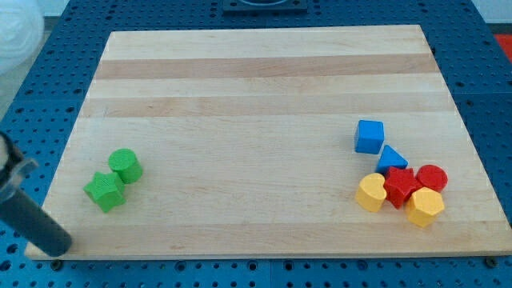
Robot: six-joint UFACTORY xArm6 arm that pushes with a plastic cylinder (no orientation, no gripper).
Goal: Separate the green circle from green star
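The green circle (126, 166) sits on the wooden board (264, 88) at the view's lower left. The green star (105, 191) lies just below and left of it, touching it. My rod comes in from the view's left edge and its tip (58, 247) rests at the board's bottom-left corner, below and left of the green star, apart from both green blocks.
A cluster sits at the view's lower right: a blue cube (370, 136), a blue triangle (391, 158), a red star (401, 187), a red circle (432, 178), a yellow heart (371, 192) and a yellow hexagon (425, 207). Blue pegboard surrounds the board.
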